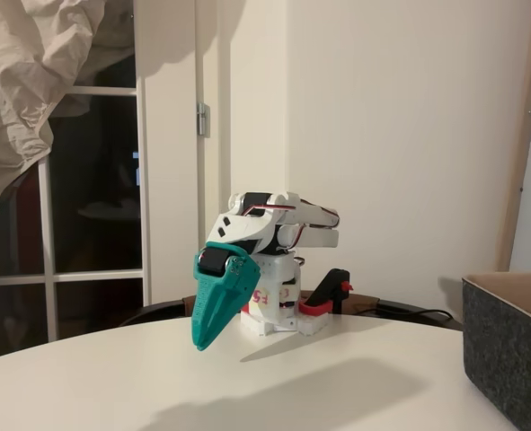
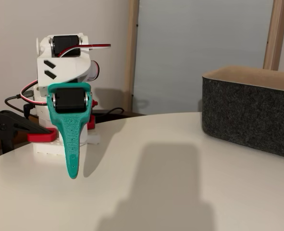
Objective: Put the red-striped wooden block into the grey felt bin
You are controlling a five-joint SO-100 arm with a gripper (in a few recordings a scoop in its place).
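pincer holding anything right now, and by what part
Nothing is held. The teal pincer hangs folded, tip down, just above the white table, fingers together with nothing between them. The grey felt bin stands apart.

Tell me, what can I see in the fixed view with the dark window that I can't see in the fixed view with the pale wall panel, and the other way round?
In a fixed view, a dark window, a crumpled cloth hanging top left and a door hinge appear. In a fixed view, a pale panel stands behind the table. Both fixed views share the white arm, its teal gripper pointing down, the red-and-black clamp, the grey felt bin and the white table.
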